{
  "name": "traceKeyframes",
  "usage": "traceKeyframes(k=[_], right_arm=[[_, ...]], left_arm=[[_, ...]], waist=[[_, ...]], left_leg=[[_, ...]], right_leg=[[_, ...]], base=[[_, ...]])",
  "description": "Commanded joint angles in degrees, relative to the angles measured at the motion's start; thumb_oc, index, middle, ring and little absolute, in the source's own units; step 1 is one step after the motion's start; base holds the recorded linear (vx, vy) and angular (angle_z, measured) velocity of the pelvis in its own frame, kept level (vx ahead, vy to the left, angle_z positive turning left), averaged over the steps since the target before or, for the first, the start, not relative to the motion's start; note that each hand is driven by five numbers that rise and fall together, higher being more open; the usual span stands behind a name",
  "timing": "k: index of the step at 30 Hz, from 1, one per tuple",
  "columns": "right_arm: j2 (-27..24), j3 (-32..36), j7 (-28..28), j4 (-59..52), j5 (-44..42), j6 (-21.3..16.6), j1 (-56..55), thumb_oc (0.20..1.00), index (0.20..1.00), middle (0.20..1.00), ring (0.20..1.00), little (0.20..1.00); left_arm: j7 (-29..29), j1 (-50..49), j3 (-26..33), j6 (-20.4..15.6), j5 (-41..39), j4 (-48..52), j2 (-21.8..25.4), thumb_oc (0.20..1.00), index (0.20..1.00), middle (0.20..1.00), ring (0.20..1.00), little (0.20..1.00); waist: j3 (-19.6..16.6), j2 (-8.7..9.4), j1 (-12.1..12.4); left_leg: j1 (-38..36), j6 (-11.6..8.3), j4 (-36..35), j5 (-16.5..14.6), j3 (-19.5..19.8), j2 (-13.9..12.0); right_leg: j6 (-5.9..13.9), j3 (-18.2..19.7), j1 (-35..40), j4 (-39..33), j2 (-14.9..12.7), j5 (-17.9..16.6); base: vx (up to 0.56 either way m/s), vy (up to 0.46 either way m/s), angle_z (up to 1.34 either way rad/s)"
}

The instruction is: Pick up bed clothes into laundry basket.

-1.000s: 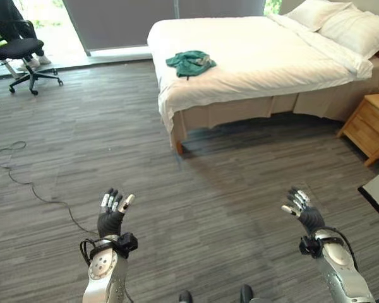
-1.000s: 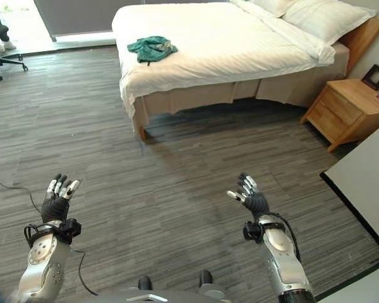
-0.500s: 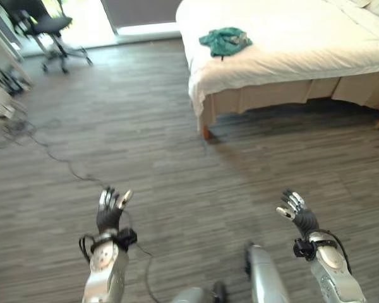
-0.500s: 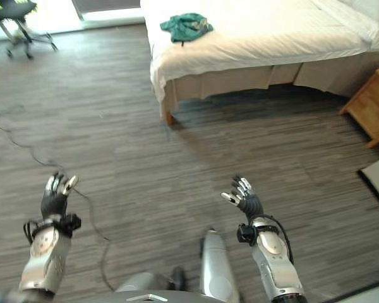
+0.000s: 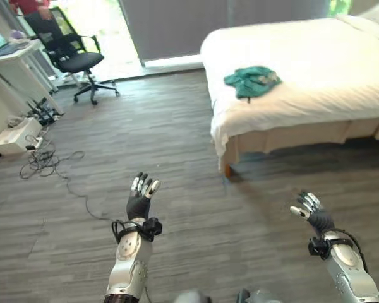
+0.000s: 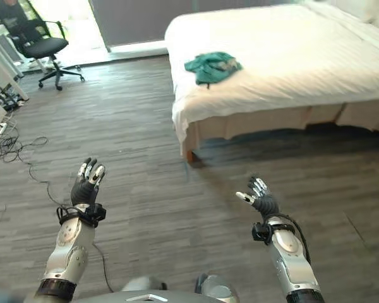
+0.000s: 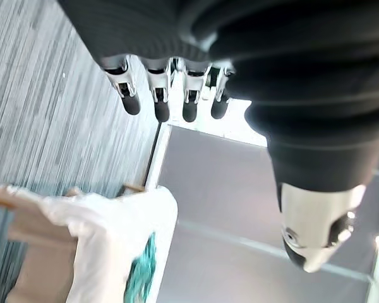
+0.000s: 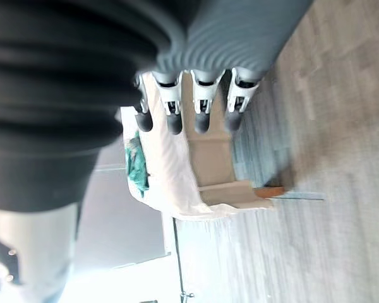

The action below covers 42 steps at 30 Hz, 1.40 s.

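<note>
A crumpled green garment (image 5: 251, 82) lies near the foot corner of the white bed (image 5: 316, 76); the same garment (image 6: 211, 67) shows in the right eye view, and as a small green patch (image 8: 136, 166) in the right wrist view. My left hand (image 5: 140, 201) is raised over the wood floor, fingers straight and empty, well short of the bed. My right hand (image 5: 314, 214) is also up and open, holding nothing, in front of the bed's near side. Both wrist views show relaxed fingers (image 7: 159, 101) with nothing between them.
A black office chair (image 5: 76, 63) stands at the back left by a bright window, with a white desk (image 5: 12, 57) and a person in red (image 5: 30, 6) beside it. Cables and a white box (image 5: 16, 136) lie on the floor at left. Bed leg (image 5: 228, 169) at corner.
The camera has swung and the whole picture shifted: the bed now sits further right and the desk, cables and chair have come further into view at left. Both hands stay raised and open.
</note>
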State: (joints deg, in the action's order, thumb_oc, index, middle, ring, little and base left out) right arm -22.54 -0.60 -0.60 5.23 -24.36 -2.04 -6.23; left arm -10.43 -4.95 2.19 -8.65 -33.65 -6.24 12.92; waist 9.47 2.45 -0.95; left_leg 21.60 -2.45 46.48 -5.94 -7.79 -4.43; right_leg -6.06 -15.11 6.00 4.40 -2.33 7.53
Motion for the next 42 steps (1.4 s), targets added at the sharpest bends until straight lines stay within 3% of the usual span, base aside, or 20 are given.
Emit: traceKeyframes(k=[1, 3, 4, 8, 10, 13, 15, 18, 20, 22, 26, 29, 31, 32, 34, 35, 37, 38, 39, 42], right_arm=[[-1.0, -0.8, 0.1, -4.3, -0.7, -3.5, 0.6, 1.000, 1.000, 1.000, 1.000, 1.000], [-0.6, -2.3, 0.4, -3.7, 0.9, -3.4, 0.7, 1.000, 1.000, 1.000, 1.000, 1.000], [-0.6, -2.4, 0.7, -3.2, 1.4, -3.2, 1.3, 1.000, 1.000, 1.000, 1.000, 1.000], [0.2, -2.6, 1.6, -3.3, 2.2, -2.6, 2.5, 1.000, 1.000, 1.000, 1.000, 1.000], [0.9, -3.2, 1.3, -3.3, 3.9, -2.2, 2.9, 1.000, 1.000, 1.000, 1.000, 1.000], [3.2, -4.2, 1.7, -4.1, 1.5, -2.9, 4.1, 1.000, 1.000, 1.000, 1.000, 1.000], [4.6, -5.1, 1.4, -3.3, 0.9, -2.7, 3.9, 1.000, 1.000, 1.000, 1.000, 1.000], [5.2, -5.1, 1.2, -2.8, -0.2, -2.1, 3.6, 1.000, 1.000, 1.000, 1.000, 1.000], [4.5, -4.5, 1.3, -2.5, 1.0, -2.0, 3.4, 1.000, 1.000, 1.000, 1.000, 1.000], [3.4, -3.7, 0.8, -2.5, 2.5, -2.2, 3.6, 1.000, 1.000, 1.000, 1.000, 1.000], [1.2, -2.7, 0.0, -3.4, 6.5, -2.6, 4.0, 1.000, 1.000, 1.000, 1.000, 1.000], [-4.7, -1.1, -1.6, 0.4, 10.4, -1.7, 8.7, 1.000, 1.000, 1.000, 1.000, 1.000], [-13.9, -2.0, -4.1, 6.8, 11.3, -0.7, 19.5, 1.000, 1.000, 1.000, 1.000, 1.000], [-14.1, -2.3, -4.2, 7.2, 11.2, -0.9, 20.0, 1.000, 1.000, 1.000, 1.000, 1.000], [-22.6, -9.3, -5.5, 19.7, 14.0, 1.0, 37.0, 1.000, 1.000, 1.000, 1.000, 1.000], [-22.6, -9.4, -5.6, 19.8, 13.9, 0.9, 37.2, 1.000, 1.000, 1.000, 1.000, 1.000], [-29.5, -21.7, -5.7, 36.2, 18.6, 2.4, 59.0, 1.000, 1.000, 1.000, 1.000, 1.000], [-29.3, -22.5, -5.8, 36.9, 18.4, 2.2, 60.0, 1.000, 1.000, 1.000, 1.000, 1.000], [-28.5, -29.0, -6.3, 49.8, 21.1, 2.5, 71.2, 1.000, 1.000, 1.000, 1.000, 1.000], [-25.7, -38.1, -6.0, 63.1, 28.2, 2.7, 84.1, 1.000, 1.000, 1.000, 1.000, 1.000]], left_arm=[[0.2, 0.4, 0.4, -2.0, -0.8, 1.5, 4.2, 1.000, 1.000, 1.000, 1.000, 1.000], [-1.0, -0.1, 1.3, -2.5, 0.6, 1.4, 4.5, 1.000, 1.000, 1.000, 1.000, 1.000], [-0.8, -0.1, 1.8, -2.9, 0.6, 2.2, 4.4, 1.000, 1.000, 1.000, 1.000, 1.000], [-0.5, -0.8, 3.2, -3.0, 0.6, 3.2, 4.7, 1.000, 1.000, 1.000, 1.000, 1.000], [-0.7, -0.8, 3.0, -2.7, 1.1, 3.0, 5.3, 1.000, 1.000, 1.000, 1.000, 1.000], [-1.2, -0.4, 3.4, -2.0, 4.3, 3.1, 7.7, 1.000, 1.000, 1.000, 1.000, 1.000], [-0.7, -0.7, 3.8, -1.4, 5.4, 3.6, 9.6, 1.000, 1.000, 1.000, 1.000, 1.000], [-0.4, -1.8, 5.3, -1.4, 5.7, 4.7, 10.1, 1.000, 1.000, 1.000, 1.000, 1.000], [0.3, -2.6, 5.7, -1.6, 5.2, 5.0, 10.0, 1.000, 1.000, 1.000, 1.000, 1.000], [0.7, -2.3, 5.5, -1.5, 5.5, 4.3, 10.0, 1.000, 1.000, 1.000, 1.000, 1.000], [0.8, -1.1, 4.1, -1.9, 6.3, 3.2, 10.2, 1.000, 1.000, 1.000, 1.000, 1.000], [2.4, -0.7, 3.0, -2.0, 5.0, 3.0, 9.7, 1.000, 1.000, 1.000, 1.000, 1.000], [4.5, -1.1, -1.0, -1.5, 1.3, 3.6, 8.8, 1.000, 1.000, 1.000, 1.000, 1.000], [4.5, -1.0, -0.9, -1.5, 1.3, 3.6, 8.6, 1.000, 1.000, 1.000, 1.000, 1.000], [5.6, -2.8, -4.3, -0.6, -1.9, 5.3, 9.3, 1.000, 1.000, 1.000, 1.000, 1.000], [5.6, -2.8, -4.2, -0.6, -1.9, 5.3, 9.2, 1.000, 1.000, 1.000, 1.000, 1.000], [6.9, -5.2, -4.9, -0.6, -4.4, 6.8, 11.3, 1.000, 1.000, 1.000, 1.000, 1.000], [6.9, -5.2, -4.6, -0.5, -4.4, 6.8, 11.1, 1.000, 1.000, 1.000, 1.000, 1.000], [7.1, -6.5, -4.3, -0.7, -5.2, 6.8, 12.4, 1.000, 1.000, 1.000, 1.000, 1.000], [7.2, -7.0, -3.7, -1.4, -4.9, 6.7, 14.6, 1.000, 1.000, 1.000, 1.000, 1.000]], waist=[[2.0, -0.24, -0.7], [1.0, -1.66, 0.5], [0.5, -1.67, 0.7], [-1.2, -1.35, 1.5], [-1.4, -1.03, 2.0], [0.3, -1.31, 1.1], [1.6, -3.06, -0.6], [1.4, -3.14, -1.1], [1.3, -2.85, -1.8], [1.0, -2.31, -2.8], [0.3, -0.84, -2.6], [-0.5, -0.22, -1.5], [-1.1, -0.38, -0.1], [-1.0, -0.55, -0.4], [-0.9, -1.03, 1.5], [-0.8, -1.08, 1.4], [0.0, -1.29, 3.8], [0.0, -1.46, 3.5], [0.1, -1.80, 5.1], [0.6, -2.92, 7.6]], left_leg=[[-10.2, -1.82, -30.5, 9.1, 0.9, -2.8], [-10.5, -3.06, -43.8, 14.4, 6.5, -1.1], [-10.9, -4.33, -44.7, 16.2, 6.4, -1.6], [-11.9, -2.98, -43.0, 13.7, 5.5, -1.0], [-14.1, -0.91, -44.5, 12.6, 3.9, -0.1], [-18.3, 2.05, -46.5, 10.8, 1.2, 1.3], [-21.8, 2.72, -48.5, 9.3, -0.1, 0.8], [-24.6, 1.52, -50.4, 8.0, -1.5, 0.0], [-26.2, 0.37, -51.1, 6.7, -1.4, -0.1], [-27.5, -0.30, -51.3, 5.7, -0.1, -0.5], [-29.0, -1.18, -51.4, 4.5, 2.4, -1.3], [-28.5, -2.15, -51.0, 4.9, 3.9, -2.5], [-27.7, -2.87, -50.4, 5.5, 5.9, -3.4], [-27.6, -2.90, -50.4, 5.5, 6.0, -3.4], [-26.2, -3.42, -50.9, 6.7, 7.8, -4.0], [-26.2, -3.43, -50.9, 6.7, 7.8, -4.0], [-24.8, -3.57, -50.9, 7.5, 8.9, -3.9], [-24.7, -3.57, -50.8, 7.5, 8.9, -3.9], [-24.0, -3.56, -50.9, 8.1, 9.7, -3.5], [-22.1, -3.60, -51.0, 8.9, 11.2, -2.9]], right_leg=[[7.50, 1.7, 2.8, -5.8, 1.2, -1.2], [8.22, 5.7, 6.4, -5.9, 2.0, 1.3], [8.84, 7.3, 8.0, -5.6, 0.7, 2.0], [10.98, 9.4, 8.9, -2.6, -2.5, 2.4], [12.73, 10.3, 4.7, 6.6, -5.5, -0.4], [14.51, 10.7, -3.5, 21.3, -8.9, -10.7], [14.03, 8.0, -9.2, 26.9, -11.0, -11.1], [14.04, 2.7, -10.4, 17.9, -14.3, -8.9], [14.53, 1.9, -11.2, 5.6, -11.8, -8.2], [15.44, 6.2, -11.4, -1.7, -9.1, -9.2], [15.94, 11.3, -11.8, -3.3, -7.7, -9.7], [15.08, 9.5, -10.4, -5.1, -7.1, -10.3], [14.29, 7.5, -8.0, -7.0, -6.0, -9.9], [14.26, 7.3, -8.0, -7.1, -6.0, -9.9], [13.57, 5.9, -7.1, -8.3, -5.2, -9.6], [13.57, 5.9, -7.1, -8.3, -5.2, -9.6], [13.15, 5.1, -7.3, -8.6, -4.9, -9.3], [13.15, 5.1, -7.4, -8.6, -4.9, -9.3], [12.98, 4.4, -7.5, -8.7, -5.0, -9.3], [12.99, 3.2, -8.5, -8.5, -5.3, -9.1]], base=[[0.57, 0.139, -0.84], [0.82, 0.256, -1.05], [0.85, 0.294, -1.50], [0.40, 0.191, -0.96], [0.36, 0.293, -0.57], [0.25, 0.308, -0.38], [0.30, 0.289, 0.05], [0.27, -0.003, 0.05], [0.30, -0.112, -0.05], [0.26, -0.107, -0.10], [0.23, -0.167, 0.51], [0.19, -0.283, 0.58], [0.17, -0.205, 0.44], [0.16, -0.214, 0.50], [0.07, -0.123, 0.38], [0.04, -0.071, 0.27], [0.04, -0.049, 0.36], [0.08, -0.027, 0.27], [0.08, -0.025, 0.25], [0.04, -0.018, 0.10]])
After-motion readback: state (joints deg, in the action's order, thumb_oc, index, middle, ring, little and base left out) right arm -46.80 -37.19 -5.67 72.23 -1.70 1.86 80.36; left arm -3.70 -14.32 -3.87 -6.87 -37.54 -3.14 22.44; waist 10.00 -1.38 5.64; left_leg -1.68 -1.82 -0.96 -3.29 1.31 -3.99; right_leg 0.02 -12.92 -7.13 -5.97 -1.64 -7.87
